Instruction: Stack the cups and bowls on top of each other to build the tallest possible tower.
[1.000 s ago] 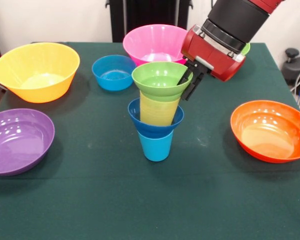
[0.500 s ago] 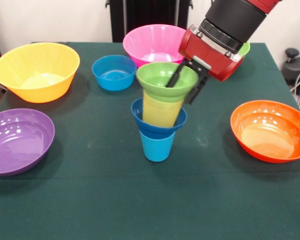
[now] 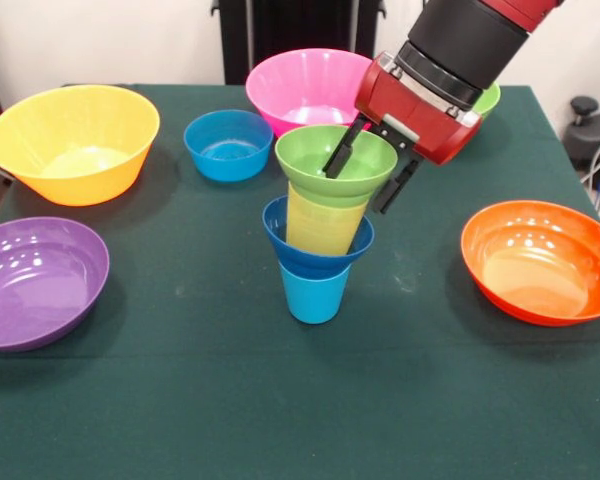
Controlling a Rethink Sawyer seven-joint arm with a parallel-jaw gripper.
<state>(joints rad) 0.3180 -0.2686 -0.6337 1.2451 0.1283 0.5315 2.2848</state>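
— So where's the tower?
— Mid-table: blue cup, dark blue bowl, yellow cup, green bowl on top.
— And the claw?
— Released, fingers spread across the green bowl's rim, one inside, one outside.
— The light blue bowl?
— Apart, beside the pink bowl.

A tower stood mid-surface: blue cup at the bottom, dark blue bowl on it, yellow cup in that, lime bowl on top. The end effector straddled the lime bowl's right rim, one finger inside the bowl and the other outside, spread apart. Around the tower sat a light blue bowl, pink bowl, yellow-orange bowl, purple bowl and orange bowl. A green bowl peeked from behind the arm.
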